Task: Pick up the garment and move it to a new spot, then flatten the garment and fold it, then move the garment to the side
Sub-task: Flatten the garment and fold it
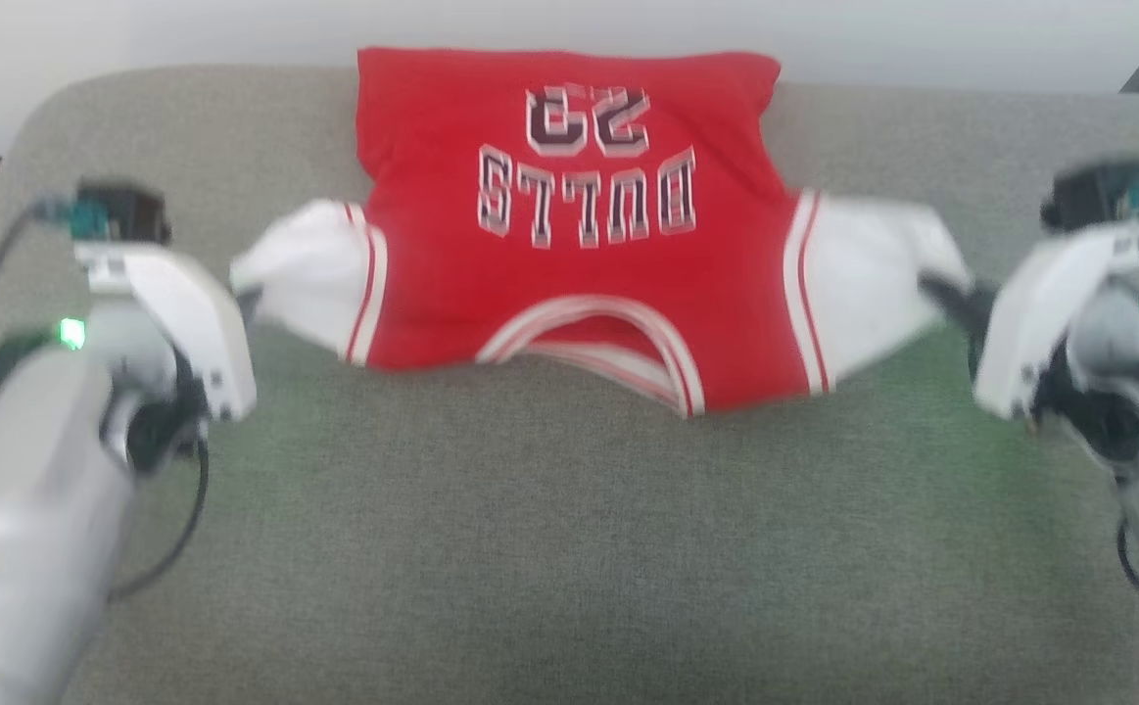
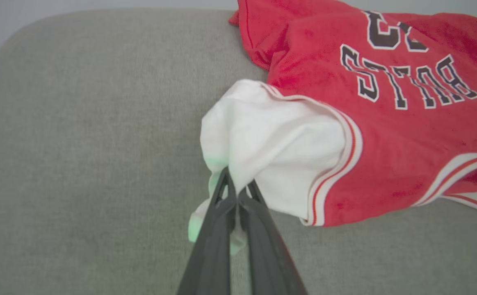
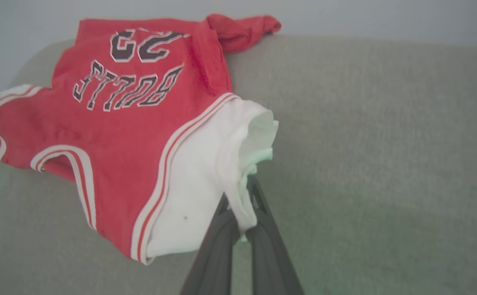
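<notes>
The shirt [image 1: 579,294] is red with white sleeves. White trim with thin red stripes borders each sleeve seam and the collar. Its chest has black block letters and numerals outlined in white. Under the shirt, the tabletop [image 1: 569,548] is mottled grey-green fabric. At the shirt's sleeve ends, the left hand [image 2: 238,180] and right hand [image 3: 240,196] have dark grey fingers, and a faint green glow tints the white cloth.

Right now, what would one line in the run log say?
left claw: shut on white sleeve | right claw: shut on other sleeve | garment: held up by its sleeves over grey table, print up
</notes>
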